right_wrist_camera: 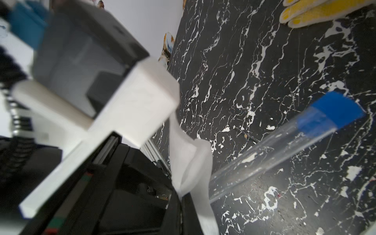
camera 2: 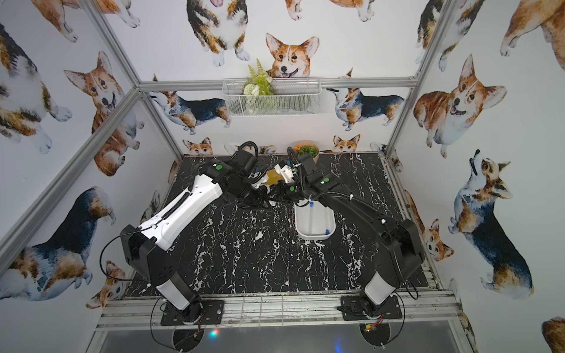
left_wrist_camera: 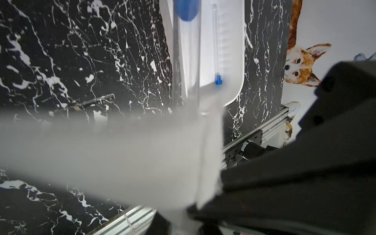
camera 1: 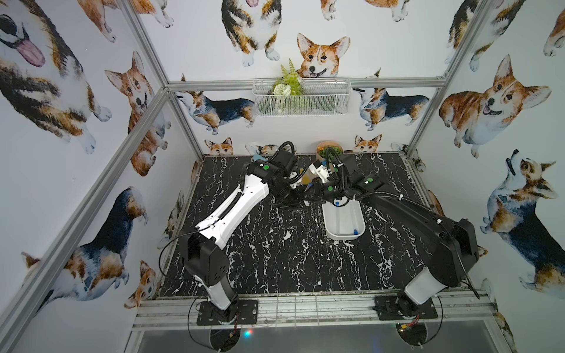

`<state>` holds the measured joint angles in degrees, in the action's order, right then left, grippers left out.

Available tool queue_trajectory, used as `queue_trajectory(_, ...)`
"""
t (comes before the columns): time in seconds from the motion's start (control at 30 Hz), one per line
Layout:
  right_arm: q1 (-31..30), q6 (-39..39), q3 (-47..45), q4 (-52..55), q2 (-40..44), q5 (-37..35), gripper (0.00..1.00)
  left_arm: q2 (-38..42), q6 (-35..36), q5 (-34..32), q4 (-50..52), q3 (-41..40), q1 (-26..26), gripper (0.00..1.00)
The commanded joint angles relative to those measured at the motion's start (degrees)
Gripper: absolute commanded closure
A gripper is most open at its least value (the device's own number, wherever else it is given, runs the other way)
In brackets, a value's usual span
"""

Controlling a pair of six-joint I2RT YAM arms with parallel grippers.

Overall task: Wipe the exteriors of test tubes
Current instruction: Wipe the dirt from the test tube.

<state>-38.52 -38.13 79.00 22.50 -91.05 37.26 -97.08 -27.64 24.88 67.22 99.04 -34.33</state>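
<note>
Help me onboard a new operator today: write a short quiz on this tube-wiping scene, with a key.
1. How many test tubes lie in the white tray?
2. True or false: those tubes' blue caps point the same way.
3. In the right wrist view, what covers the lifted tube at the end away from its cap? A) a white cloth B) a sponge C) nothing

Key: 1) two; 2) false, the caps sit at opposite ends of the tray; 3) A.
</note>
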Motion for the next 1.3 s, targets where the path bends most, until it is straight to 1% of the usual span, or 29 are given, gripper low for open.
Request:
queue_trajectory(0.0,0.1,-2.9,-3.9,-2.4,1.9,-1.6,1.0,0.2,0.1,0.3,-1.4,-0.1,0.0,0.91)
queue_trajectory(0.1,0.9,-3.9,-5.5,-4.5,1.8,-1.1,1.0,0.2,0.1,0.3,-1.3,-0.1,-0.1,0.91)
queue_trajectory(0.3,3.3,-4.9,-5.2,-7.8,-0.5,0.1,1.0,0.7,0.1,0.3,-1.0,-0.2,-0.1,0.91)
queue_trajectory(0.5,7.7,-5.1,-0.4,-8.7,-3.4,2.2,1.0,0.6,-0.2,0.9,-1.0,-0.1,-0.1,0.91)
queue_trajectory(0.63,8.8,-3.0,4.9,-5.1,-6.1,3.3,1.0,0.5,-0.1,1.0,-1.0,0.1,-0.3,0.91)
queue_trajectory(0.8,7.2,-0.8,6.9,-1.1,-6.2,3.8,1.0,0.4,-0.2,0.7,-1.0,0.3,-0.4,0.91)
queue_trajectory(1.0,2.1,1.2,4.4,4.0,-2.3,1.8,1.0,0.3,-1.0,0.1,-2.1,0.1,-0.4,0.91)
queue_trajectory(1.1,0.3,-0.1,0.9,3.2,0.7,0.4,1.0,0.2,-1.1,0.1,-2.4,0.1,-0.4,0.91)
queue_trajectory(1.2,0.0,-2.4,-3.8,0.1,3.3,-0.8,1.0,0.2,-1.1,0.3,-2.5,-0.1,-0.4,0.91)
queue_trajectory(1.27,0.2,-3.0,-5.3,-1.1,3.7,-1.3,1.0,0.3,-1.0,0.4,-2.5,-0.2,-0.4,0.91)
